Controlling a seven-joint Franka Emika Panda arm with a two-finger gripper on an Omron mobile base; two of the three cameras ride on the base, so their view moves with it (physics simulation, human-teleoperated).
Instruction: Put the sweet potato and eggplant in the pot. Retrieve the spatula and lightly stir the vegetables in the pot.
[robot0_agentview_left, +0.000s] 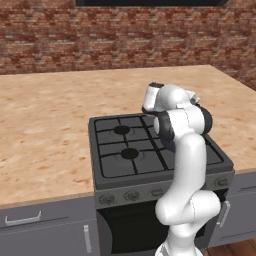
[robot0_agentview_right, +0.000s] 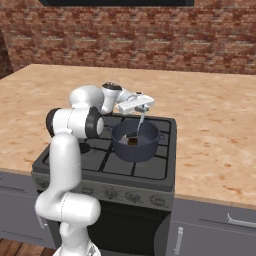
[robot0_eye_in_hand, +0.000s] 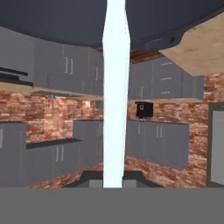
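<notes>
While the claw pinches the spatula, stirring nears;
its long axis hangs upright, blade down inside the pot.

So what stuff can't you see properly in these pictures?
- Left base view: the robot's own arm covers the right side of the stove, so the pot is hidden there.
- Right base view: the brown bits inside the pot are too small to tell sweet potato from eggplant.
- Right base view: the spatula reaches down into the pot; its lower end is too small to make out.
- Hand view: the spatula is cut off at the top edge.
</notes>
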